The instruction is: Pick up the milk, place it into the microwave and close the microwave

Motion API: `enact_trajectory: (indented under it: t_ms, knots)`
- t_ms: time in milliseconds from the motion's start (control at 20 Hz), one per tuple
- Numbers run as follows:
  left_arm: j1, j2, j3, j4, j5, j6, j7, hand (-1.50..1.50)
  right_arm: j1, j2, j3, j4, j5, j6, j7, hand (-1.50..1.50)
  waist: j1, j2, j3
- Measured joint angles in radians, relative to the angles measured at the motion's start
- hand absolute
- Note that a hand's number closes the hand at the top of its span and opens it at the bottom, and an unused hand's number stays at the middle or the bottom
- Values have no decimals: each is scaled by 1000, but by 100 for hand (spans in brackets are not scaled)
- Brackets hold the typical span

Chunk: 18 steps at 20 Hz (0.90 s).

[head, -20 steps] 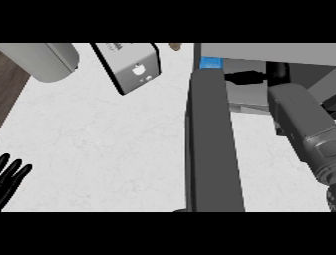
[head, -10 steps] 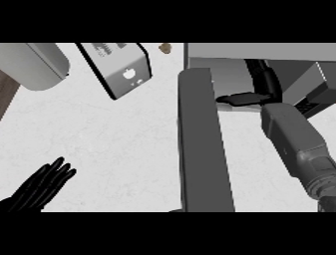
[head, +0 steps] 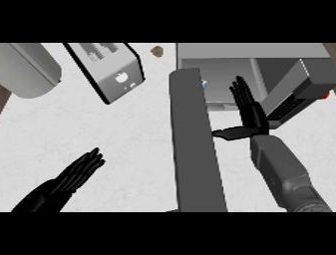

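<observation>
The microwave stands at the counter's back right with its dark grey door swung open toward me. Just past the door's top edge, inside the opening, a small blue and white bit shows, likely the milk; the door hides the rest of it. My right hand is open in front of the opening, fingers straight and pointing away, thumb stretched toward the door, holding nothing. My left hand is open low on the left, flat over the white counter.
A silver and black toaster-like appliance stands tilted at the back centre-left. A large grey cylinder lies at the back left. A small brown item sits near the back edge. Dark wood floor shows past both counter ends.
My right hand has come back out of the microwave opening and now stands with straight fingers in front of it. My left hand has risen further into view from the lower left.
</observation>
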Motion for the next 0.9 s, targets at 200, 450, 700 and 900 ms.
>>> enact_trajectory:
  t_ms: [200,450,700,900]
  knots:
    - [-29,-4,-53,46,-69,54,-52,150,115,11,36,-44,14,-10,-23,-150,-17,-7,-1]
    - [-80,-5,-88,122,-156,102,-99,150,274,5,72,-121,23,-8,-45,-150,-36,-11,-2]
    - [-145,-4,-143,204,-244,153,-126,150,437,-11,91,-244,5,5,-49,-150,-49,-12,-4]
    - [-219,-5,-189,284,-313,188,-161,150,570,-59,96,-366,-31,45,-44,-150,-50,-8,-4]
